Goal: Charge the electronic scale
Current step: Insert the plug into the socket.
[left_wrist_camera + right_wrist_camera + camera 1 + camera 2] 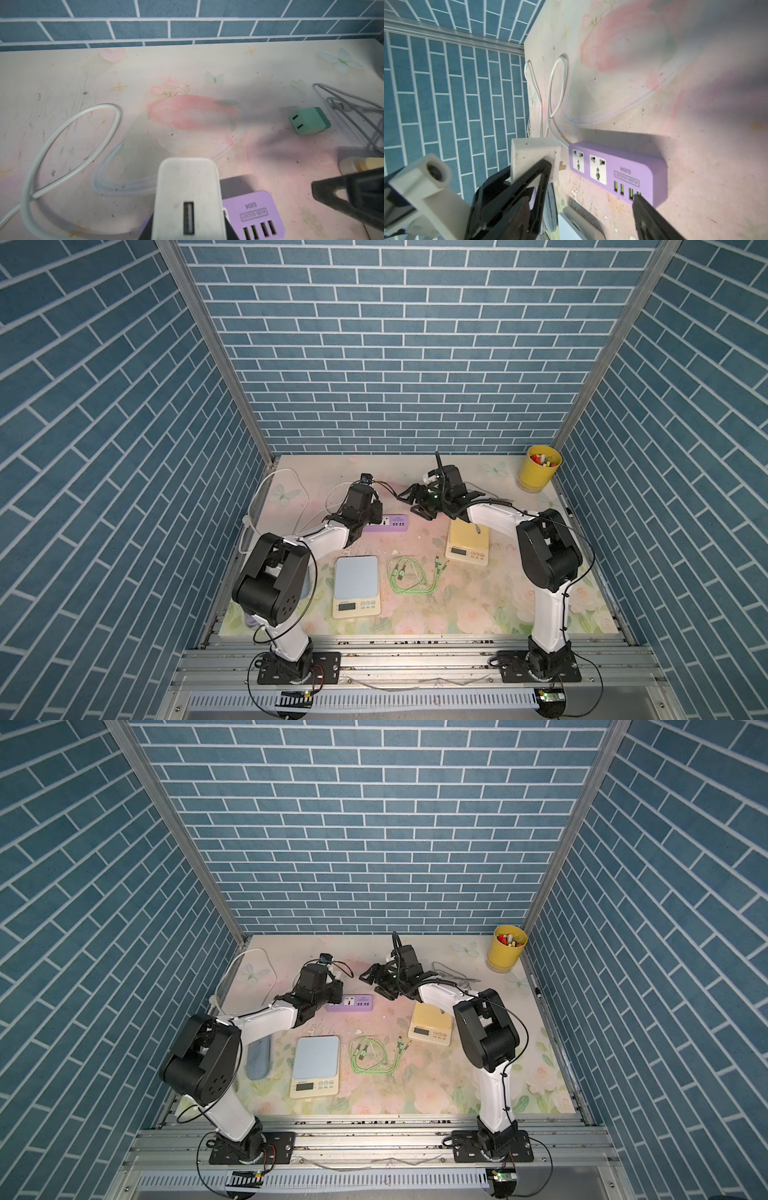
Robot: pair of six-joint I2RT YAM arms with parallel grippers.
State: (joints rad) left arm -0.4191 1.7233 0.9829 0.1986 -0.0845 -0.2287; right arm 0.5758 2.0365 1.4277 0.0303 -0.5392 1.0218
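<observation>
Two electronic scales lie on the floral mat: a blue-topped scale at front left and a yellow-topped scale under my right forearm. A coiled green cable lies between them. My left gripper is shut on a white USB adapter held just off the socket end of the purple power strip, its prongs pointing at the strip, apart from it. My right gripper hangs open just above the strip's USB end, with nothing between its fingers.
A teal adapter and a grey cable lie behind the strip. The strip's white cord loops at the back left. A yellow cup stands in the back right corner. A blue-grey pouch lies left of the blue-topped scale.
</observation>
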